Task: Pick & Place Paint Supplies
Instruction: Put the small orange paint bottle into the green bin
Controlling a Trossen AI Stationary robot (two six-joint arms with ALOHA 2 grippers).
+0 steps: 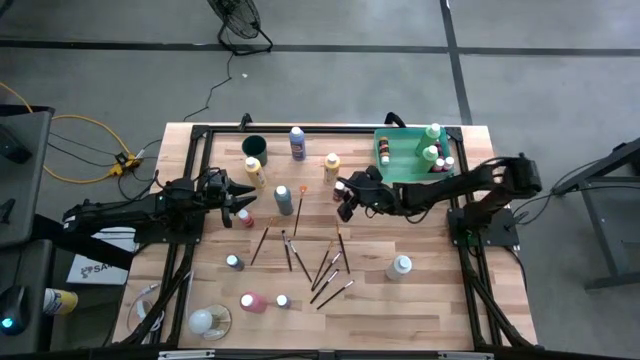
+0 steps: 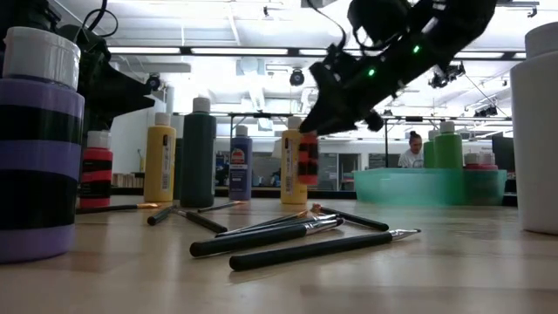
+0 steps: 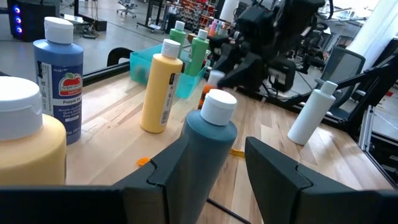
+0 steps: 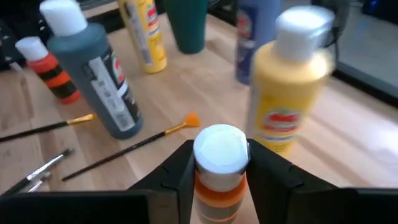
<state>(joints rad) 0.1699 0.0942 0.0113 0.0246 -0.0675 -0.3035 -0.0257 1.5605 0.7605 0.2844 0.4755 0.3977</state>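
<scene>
Currently I log: right gripper [image 4: 219,163] | clamped on the white cap of an orange bottle [image 4: 219,186], lifted off the table [image 1: 420,300] near the yellow bottle [image 1: 331,166] | left gripper [image 1: 240,203] | fingers apart, teal bottle [image 3: 208,155] standing ahead of them | brushes [image 1: 320,268] | loose mid-table | green tray [image 1: 400,165] | far right corner.

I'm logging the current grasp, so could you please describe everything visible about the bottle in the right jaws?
The small orange bottle has a round white cap and dark bands on its label; it looks like plastic. It stands upright between the right gripper jaws, which press on both sides near the cap. In the low view it hangs clear above the table, near the middle.
</scene>
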